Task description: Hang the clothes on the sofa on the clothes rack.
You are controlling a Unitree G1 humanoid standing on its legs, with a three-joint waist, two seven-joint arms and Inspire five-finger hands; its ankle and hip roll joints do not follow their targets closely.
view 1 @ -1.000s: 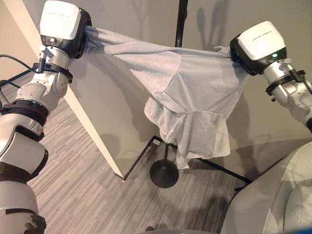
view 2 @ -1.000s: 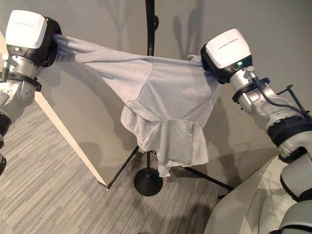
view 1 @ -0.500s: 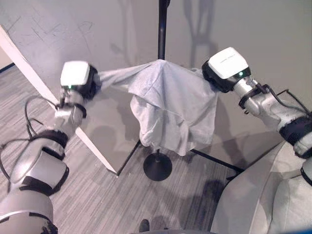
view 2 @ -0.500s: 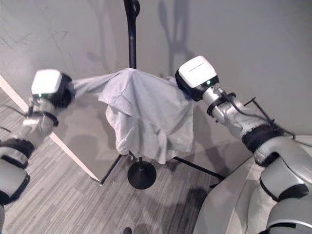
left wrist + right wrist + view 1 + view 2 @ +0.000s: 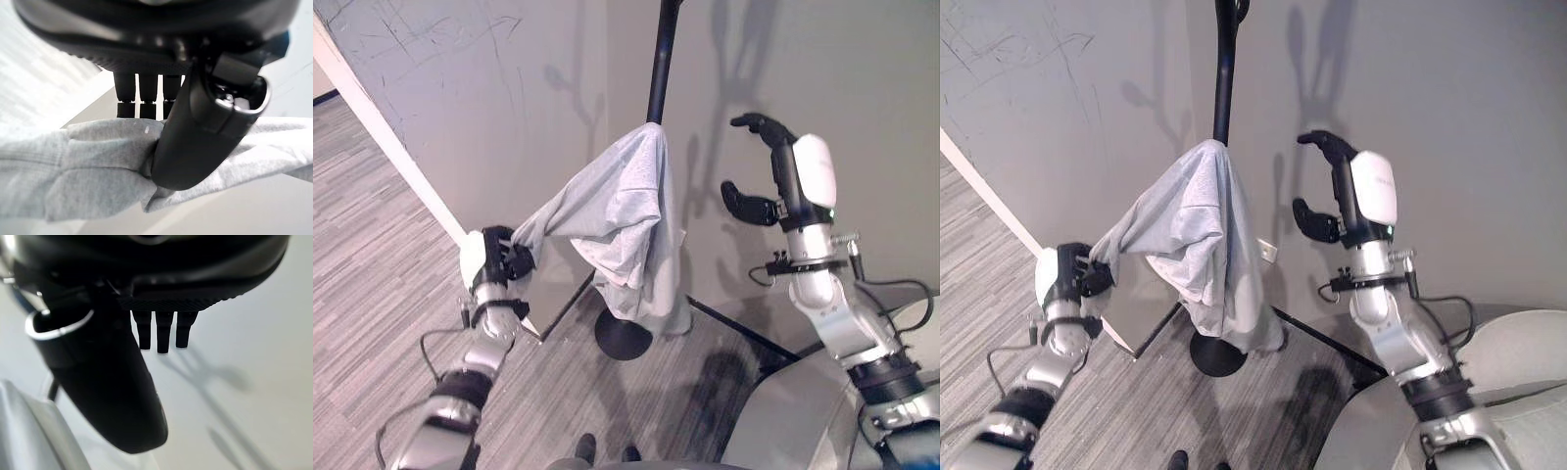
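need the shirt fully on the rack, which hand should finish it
Left. The left hand has its fingers pinching the shirt draped over the rack pole; the right hand is open, apart from it.

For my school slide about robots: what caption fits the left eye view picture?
Grey shirt draped on the black clothes rack, left robot hand gripping one end, right robot hand open.

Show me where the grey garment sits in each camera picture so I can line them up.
Left eye view: grey garment at centre, draped on the rack pole.
Right eye view: left of centre, same pole.
Left wrist view: pinched by the left hand.
Right wrist view: not in it.
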